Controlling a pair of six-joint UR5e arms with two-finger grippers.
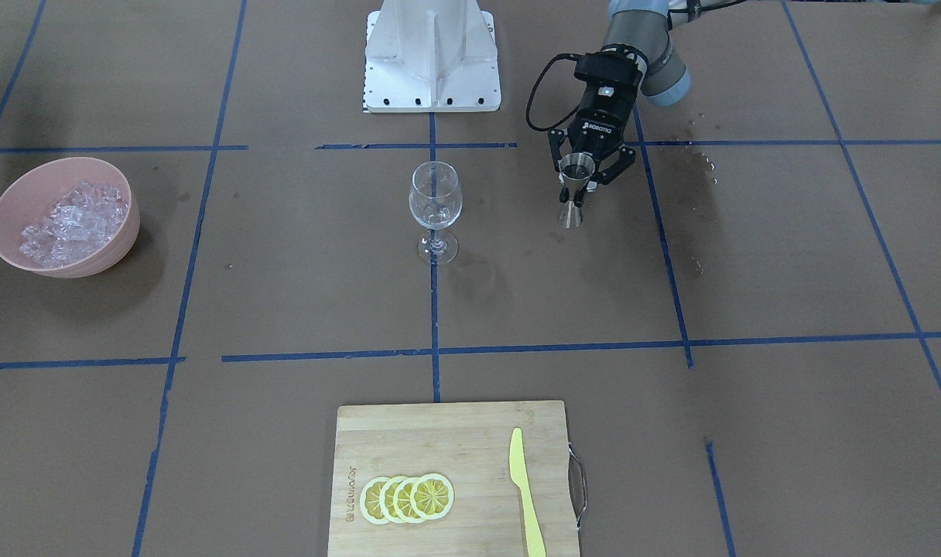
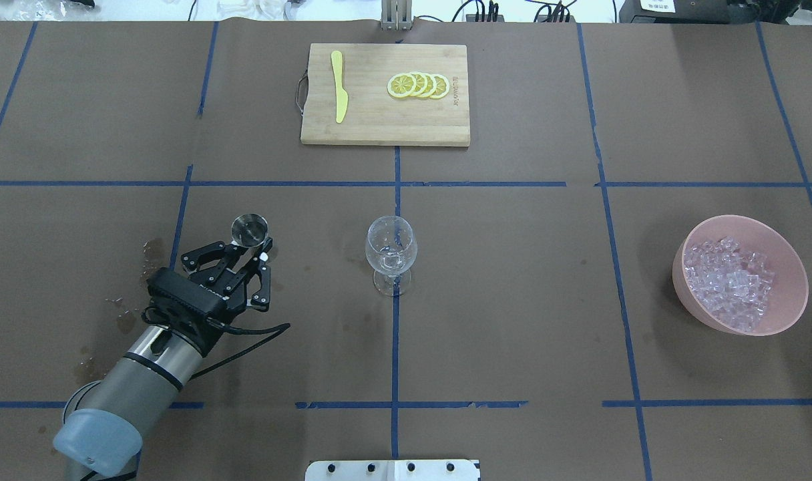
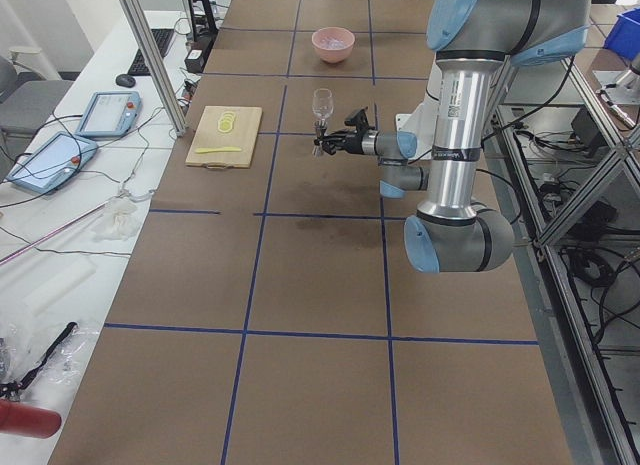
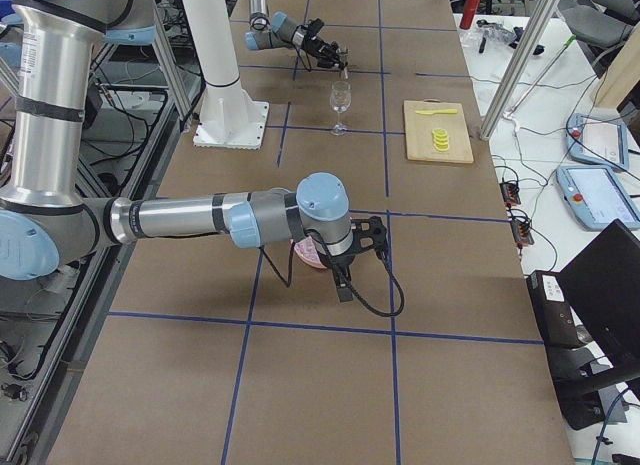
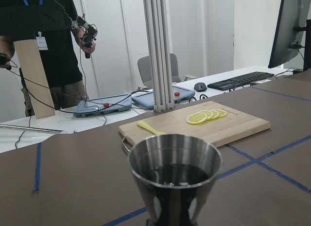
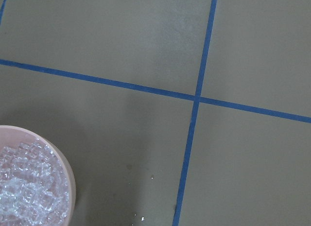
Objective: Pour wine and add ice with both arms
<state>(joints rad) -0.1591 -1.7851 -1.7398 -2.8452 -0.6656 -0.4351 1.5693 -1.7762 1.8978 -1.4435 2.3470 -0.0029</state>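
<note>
My left gripper (image 1: 580, 178) (image 2: 251, 248) has its fingers against a small steel jigger (image 1: 571, 216) (image 2: 249, 228) that it holds up above the table. The wine (image 5: 170, 175) looks dark inside the jigger in the left wrist view. An empty wine glass (image 1: 435, 205) (image 2: 391, 250) stands at the table's middle, apart from the jigger. The ice (image 1: 72, 220) (image 2: 730, 280) (image 6: 26, 187) fills a pink bowl (image 1: 91, 267) (image 2: 790, 294). My right gripper (image 4: 372, 235) shows only in the exterior right view, above the bowl; it is open.
A bamboo cutting board (image 1: 455, 441) (image 2: 379, 123) lies at the far edge with lemon slices (image 2: 419, 85) and a yellow knife (image 2: 339, 93). Wet stains (image 2: 152, 250) mark the paper beside the left arm. The white base block (image 1: 432, 62) stands at the robot's side.
</note>
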